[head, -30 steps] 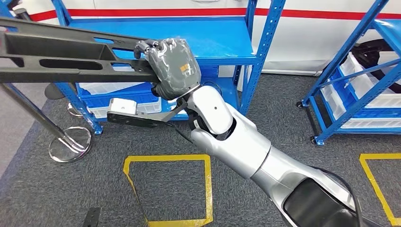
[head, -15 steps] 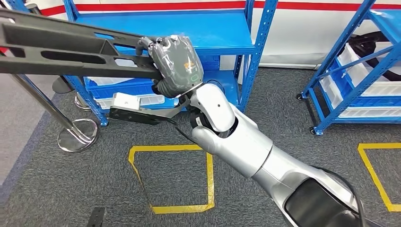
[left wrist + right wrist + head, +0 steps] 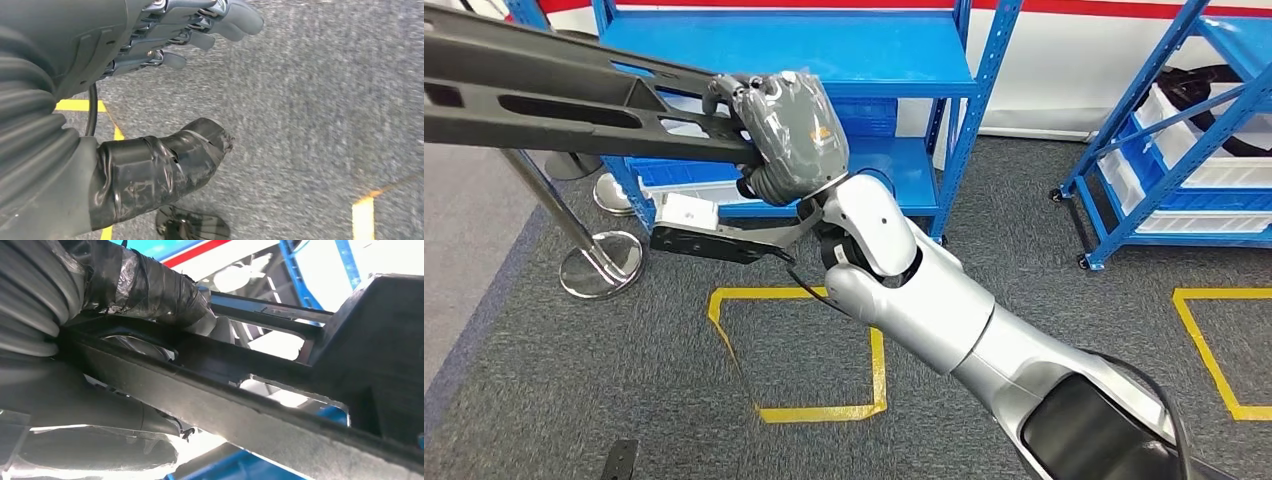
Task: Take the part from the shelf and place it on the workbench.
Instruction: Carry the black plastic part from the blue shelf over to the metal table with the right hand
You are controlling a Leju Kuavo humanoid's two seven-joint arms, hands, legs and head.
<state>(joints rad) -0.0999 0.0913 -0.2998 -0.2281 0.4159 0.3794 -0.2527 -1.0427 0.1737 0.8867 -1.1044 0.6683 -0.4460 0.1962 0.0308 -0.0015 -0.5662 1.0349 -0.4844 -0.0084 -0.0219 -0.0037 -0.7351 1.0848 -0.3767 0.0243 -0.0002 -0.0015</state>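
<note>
Silver right arm rises from the lower right of the head view and ends in the grey right hand point(image 3: 787, 135), its fingers curled tight around a long black part point(image 3: 534, 105); the part is a slotted plastic beam, held off the ground, running from the hand out past the picture's left edge; in the right wrist view the same part point(image 3: 260, 405) crosses close in front of the camera, with the taped thumb point(image 3: 145, 287) clamped over its near rail. Just beyond the hand stands a blue shelf point(image 3: 864, 65) with a bare upper deck; white bins point(image 3: 694, 190) sit on its lower level, below the part. Below the hand, grey carpet point(image 3: 574, 380) carries a yellow tape square point(image 3: 804, 350); to the hand's left a chrome post point(image 3: 604, 262) stands on a round base; far to the hand's right a second blue shelf point(image 3: 1169, 150) holds white bins. Left hand point(image 3: 165, 100) hangs over the carpet in the left wrist view, holding nothing, fingers point(image 3: 220, 22) loosely extended and apart from the taped thumb.
</note>
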